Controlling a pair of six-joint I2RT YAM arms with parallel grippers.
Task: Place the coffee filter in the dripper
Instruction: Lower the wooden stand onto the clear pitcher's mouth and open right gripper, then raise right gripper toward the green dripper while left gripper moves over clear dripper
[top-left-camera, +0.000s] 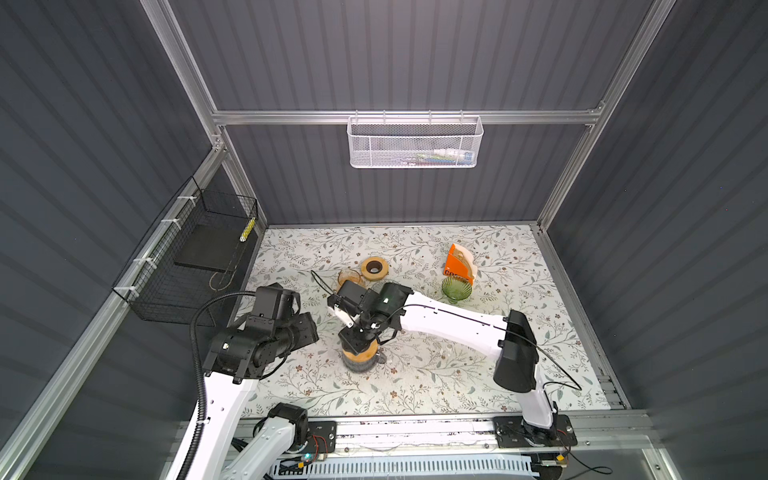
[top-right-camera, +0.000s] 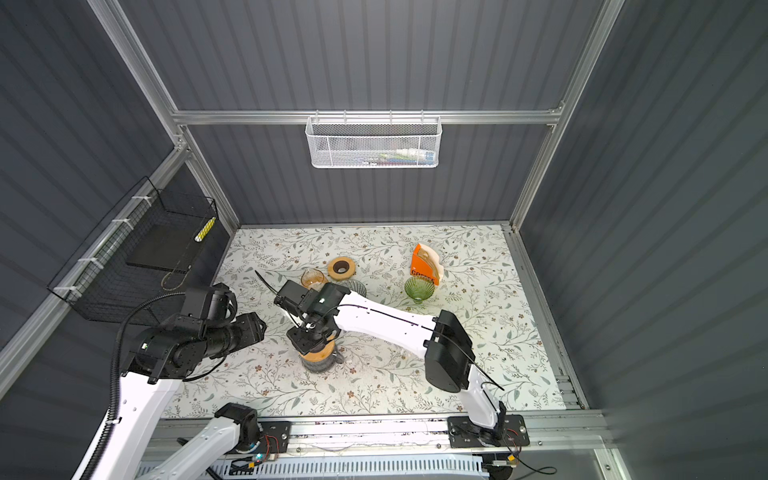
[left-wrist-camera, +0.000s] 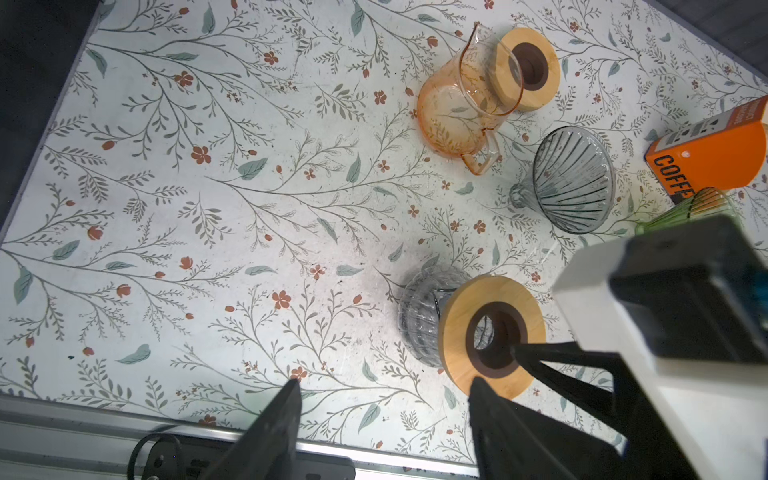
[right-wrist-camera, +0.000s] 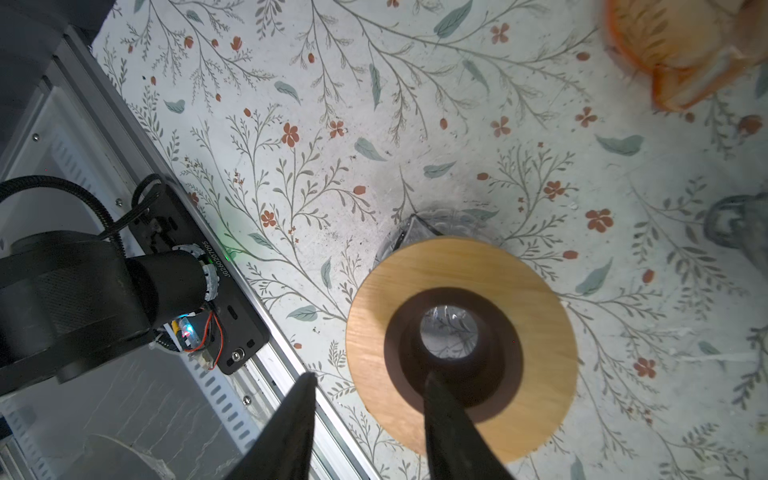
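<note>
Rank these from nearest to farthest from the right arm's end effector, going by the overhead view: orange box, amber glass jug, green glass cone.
Measured from the right end effector, as seen in a top view:
1. Amber glass jug: mid-table, just beyond it toward the back wall.
2. Green glass cone: well off to the right.
3. Orange box: right behind the green cone, farthest back.

At the left side, left arm (top-left-camera: 224, 407) folded up tight, elbow raised, forearm levelled inward; left gripper (left-wrist-camera: 382, 384) hangs in the air, jaws set wide apart. The right arm (top-left-camera: 449, 320) reaches long and low across the middle toward the left, its wrist (top-left-camera: 374, 307) bent steeply down. The right gripper (right-wrist-camera: 370, 376) points down at a tilt, jaws partly apart, a clear gap between the fingers (right-wrist-camera: 453, 432).
</note>
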